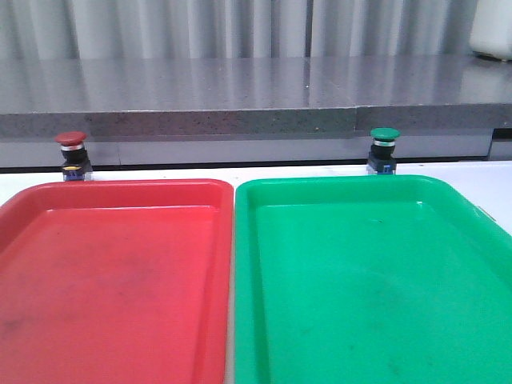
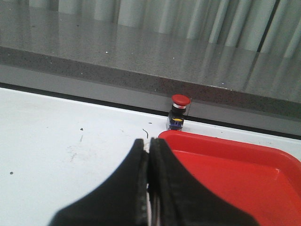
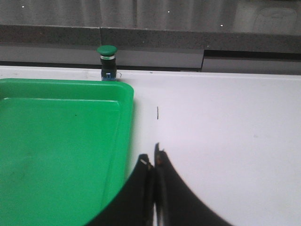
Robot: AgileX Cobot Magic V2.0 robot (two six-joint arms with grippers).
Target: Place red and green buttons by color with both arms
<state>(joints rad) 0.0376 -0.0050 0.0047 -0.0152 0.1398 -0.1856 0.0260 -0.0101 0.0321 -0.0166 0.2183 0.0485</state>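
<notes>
The red button [image 1: 71, 154] stands upright on the white table just behind the red tray [image 1: 112, 280]. It also shows in the left wrist view [image 2: 179, 109], well ahead of my left gripper [image 2: 149, 143], which is shut and empty beside the red tray's [image 2: 225, 165] corner. The green button [image 1: 384, 149] stands upright behind the green tray [image 1: 376, 280]. It shows in the right wrist view [image 3: 107, 60], far ahead of my right gripper [image 3: 153, 157], which is shut and empty beside the green tray's [image 3: 56, 141] edge. Neither arm shows in the front view.
A grey stone ledge [image 1: 240, 100] runs along the back, right behind both buttons. White table [image 3: 225, 132] lies to the right of the green tray, and more of it [image 2: 61, 136] lies to the left of the red tray.
</notes>
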